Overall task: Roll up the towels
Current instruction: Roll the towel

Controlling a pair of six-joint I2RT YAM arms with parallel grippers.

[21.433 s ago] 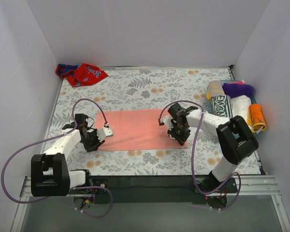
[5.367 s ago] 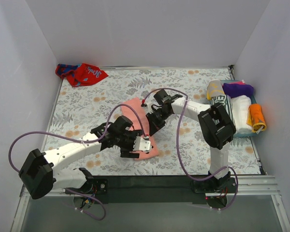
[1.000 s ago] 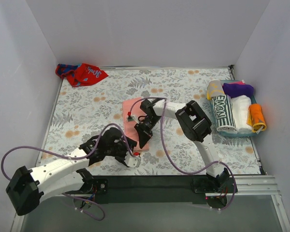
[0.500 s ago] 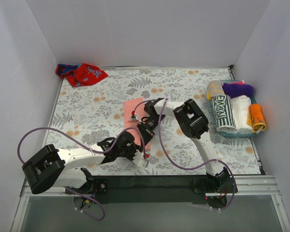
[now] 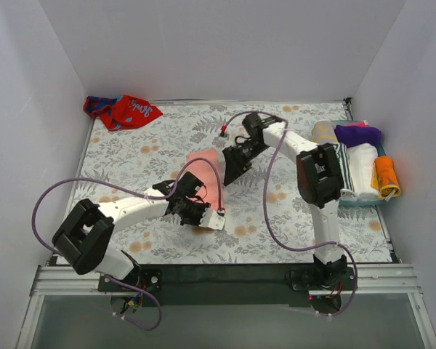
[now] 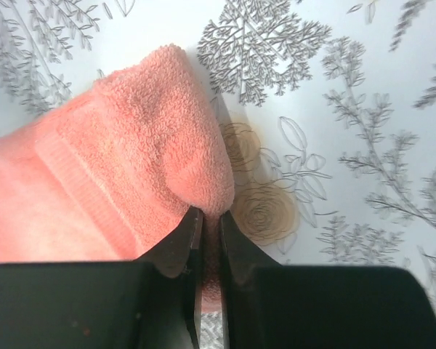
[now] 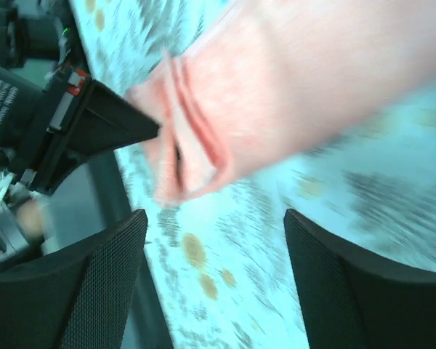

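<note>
Pink towel point(image 5: 207, 185) folded, not yet rolled: left hand point(image 6: 206, 216) pinches its near end, right hand point(image 5: 231, 166) spread wide, empty. Red-and-blue towel point(image 5: 123, 111) lies untouched, far left.

White arm links point(image 5: 134, 209), black joints, looping purple cables point(image 5: 58, 185), black fingers point(image 6: 173, 251)

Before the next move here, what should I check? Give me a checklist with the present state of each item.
1. Left gripper shut on the pink towel: ok.
2. Right gripper open, nothing between its fingers: ok.
3. Right gripper clear of the pink towel's far end: cannot tell; the right wrist view is blurred.
4. Pink towel made into a short roll: not ok; it lies in folded layers.
5. Red and blue towel rolled: not ok; it lies crumpled at the far left corner.
</note>
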